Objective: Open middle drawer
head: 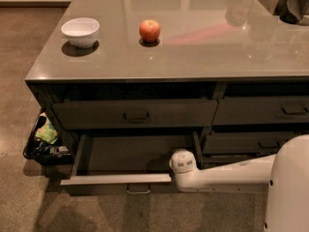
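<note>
Glossy grey counter [203, 52] fills the upper part of the view, with a white bowl [80, 31] and a red apple [149, 30] well apart on it. Dark drawer fronts run beneath its edge. By my reckoning the job is largely done — the middle drawer [116, 179] stands pulled well out from the cabinet. I can make out nothing in its dark inside. Its front edge shows pale along the top, and its small loop handle [138, 190] hangs just below. The upper drawer [136, 115] above it is shut. What remains, I judge, is little: perhaps a last bit of letting go, then backing my arm away. My claw [181, 164] is at the end of my white arm, right against the right-hand end of that drawer front — beside the handle rather than on it. Whether it is closed, apart or clamped on anything I cannot tell; the arm's rounded end hides that.
</note>
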Available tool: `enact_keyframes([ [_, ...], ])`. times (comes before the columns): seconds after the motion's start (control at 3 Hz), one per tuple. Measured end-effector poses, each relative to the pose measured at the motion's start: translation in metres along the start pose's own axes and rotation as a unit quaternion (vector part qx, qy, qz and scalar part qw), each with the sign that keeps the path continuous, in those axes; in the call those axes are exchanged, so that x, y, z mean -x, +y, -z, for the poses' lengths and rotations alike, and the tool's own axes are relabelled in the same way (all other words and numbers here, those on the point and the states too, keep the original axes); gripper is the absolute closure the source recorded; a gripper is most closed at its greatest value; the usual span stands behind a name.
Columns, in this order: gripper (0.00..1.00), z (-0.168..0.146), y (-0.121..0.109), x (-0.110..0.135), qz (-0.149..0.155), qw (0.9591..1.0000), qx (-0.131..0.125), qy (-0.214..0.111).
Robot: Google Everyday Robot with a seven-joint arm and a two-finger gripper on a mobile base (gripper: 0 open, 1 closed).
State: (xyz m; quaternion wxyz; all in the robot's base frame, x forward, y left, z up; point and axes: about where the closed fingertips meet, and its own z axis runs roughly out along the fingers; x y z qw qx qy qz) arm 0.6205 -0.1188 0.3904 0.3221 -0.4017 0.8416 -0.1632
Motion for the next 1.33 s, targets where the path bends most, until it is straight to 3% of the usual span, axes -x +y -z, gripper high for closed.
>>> enact_keyframes([
  [1.0,0.0,0.0,0.0,0.0,0.0,1.0,0.0,0.0],
  [1.33,0.0,0.0,0.0,0.0,0.0,1.0,0.0,0.0],
])
